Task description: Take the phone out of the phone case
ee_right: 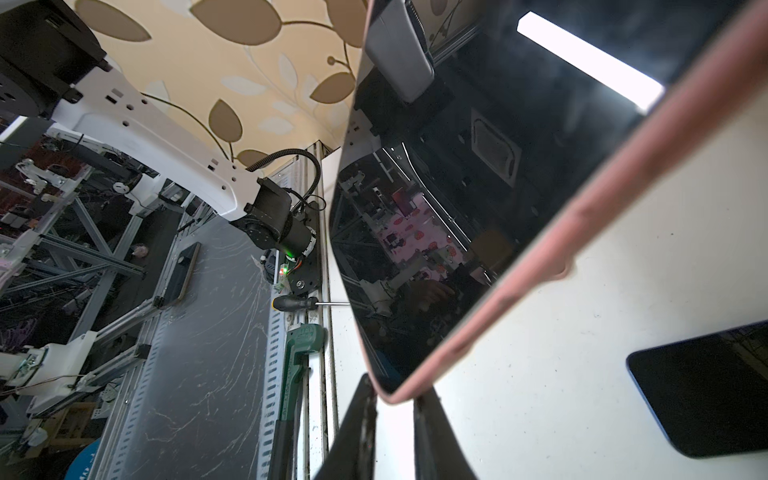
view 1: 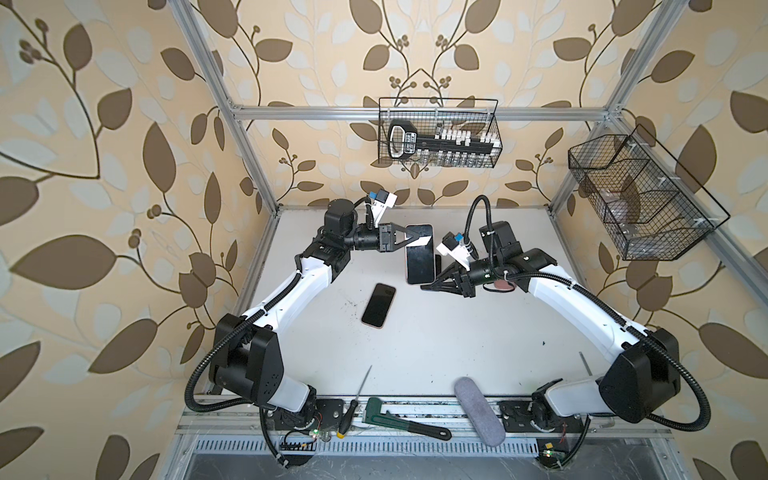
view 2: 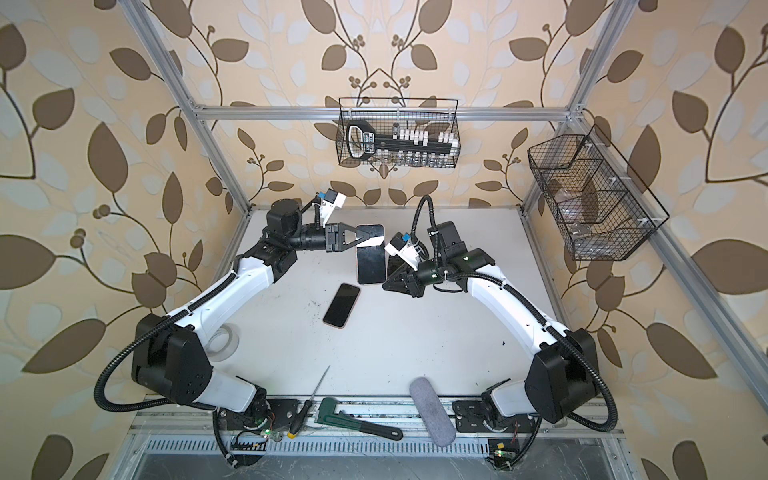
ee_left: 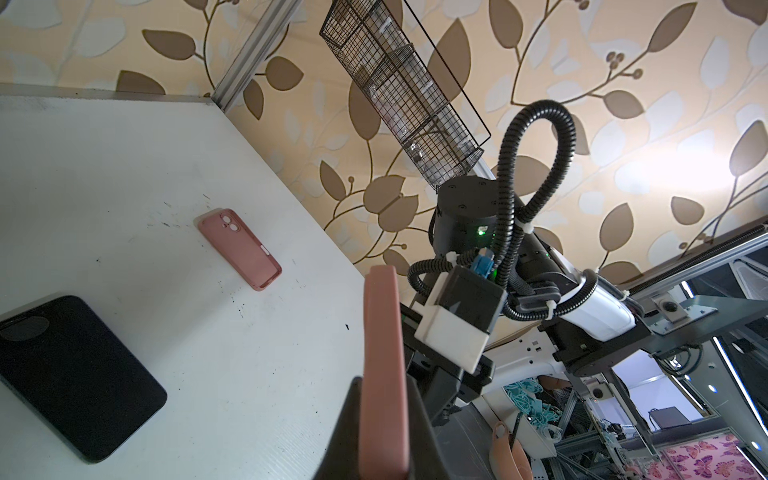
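Pink case [ee_right: 582, 216] w/ phone [view 1: 419, 262] held above worktop [view 1: 415, 353] by left pincer [view 1: 417, 241], clamped; right pincer [ee_right: 392, 386] narrow, nipping case corner.

We see bare worktop [view 1: 457, 340] in front; loose phone [view 1: 378, 305] and raised phone case [ee_left: 382, 332], seemingly apart, block the middle.

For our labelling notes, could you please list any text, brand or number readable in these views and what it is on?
None can be read.
White label on the black handled tool in the black wire basket: too blurred.
Embossed marks on the green pipe wrench: too blurred.
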Robot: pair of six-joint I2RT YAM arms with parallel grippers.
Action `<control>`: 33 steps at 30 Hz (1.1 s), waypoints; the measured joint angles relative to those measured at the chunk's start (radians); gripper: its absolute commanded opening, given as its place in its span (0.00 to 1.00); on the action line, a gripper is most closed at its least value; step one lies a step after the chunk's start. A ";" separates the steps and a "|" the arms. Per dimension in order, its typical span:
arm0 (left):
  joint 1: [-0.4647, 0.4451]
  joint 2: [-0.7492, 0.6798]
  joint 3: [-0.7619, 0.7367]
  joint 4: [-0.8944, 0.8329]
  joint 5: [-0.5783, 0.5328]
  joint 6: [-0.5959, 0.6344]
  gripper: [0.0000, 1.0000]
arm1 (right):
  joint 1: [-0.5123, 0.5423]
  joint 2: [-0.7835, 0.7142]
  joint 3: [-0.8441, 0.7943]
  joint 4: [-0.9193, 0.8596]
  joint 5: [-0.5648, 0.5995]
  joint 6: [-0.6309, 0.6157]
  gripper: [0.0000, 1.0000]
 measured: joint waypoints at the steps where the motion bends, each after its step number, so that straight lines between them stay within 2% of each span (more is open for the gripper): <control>1: 0.000 0.000 0.000 0.002 0.005 0.000 0.00 | 0.000 0.000 0.000 -0.002 -0.005 -0.003 0.17; 4: 0.000 0.000 0.000 0.010 0.020 -0.002 0.00 | 0.000 0.001 0.000 -0.005 -0.013 -0.013 0.28; 7: 0.000 0.000 0.000 0.011 0.034 -0.003 0.00 | -0.002 0.001 0.000 -0.005 -0.023 -0.021 0.29; 19: -0.011 0.000 0.000 0.014 0.042 -0.002 0.00 | -0.027 0.001 0.031 -0.008 -0.081 -0.024 0.23; 23: -0.013 0.000 0.000 0.016 0.047 0.000 0.00 | -0.030 0.003 0.031 -0.013 -0.090 -0.021 0.15; 25: -0.013 0.000 0.000 0.025 0.056 0.008 0.00 | -0.032 0.007 0.031 -0.018 -0.098 -0.016 0.14; 33: -0.013 0.000 0.000 0.022 0.061 0.001 0.00 | -0.032 0.013 0.034 -0.029 -0.114 -0.038 0.32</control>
